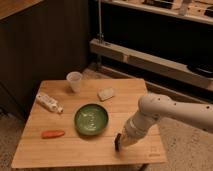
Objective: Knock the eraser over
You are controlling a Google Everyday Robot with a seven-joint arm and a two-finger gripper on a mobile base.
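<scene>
A small black eraser (117, 142) shows as a dark slab near the front right of the wooden table (70, 152). It looks upright. My white arm reaches in from the right and bends down to it. The gripper (124, 139) is at the arm's lower end, just right of the eraser in view and well above the table. The arm hides most of the gripper, so I cannot make out its state.
A green bowl (91, 119) sits just left of the eraser. A pale beige block (105, 93) and a clear cup (74, 81) stand at the back. A lying bottle (49, 102) and an orange carrot (52, 134) are at the left. A metal shelf rail (150, 62) runs behind.
</scene>
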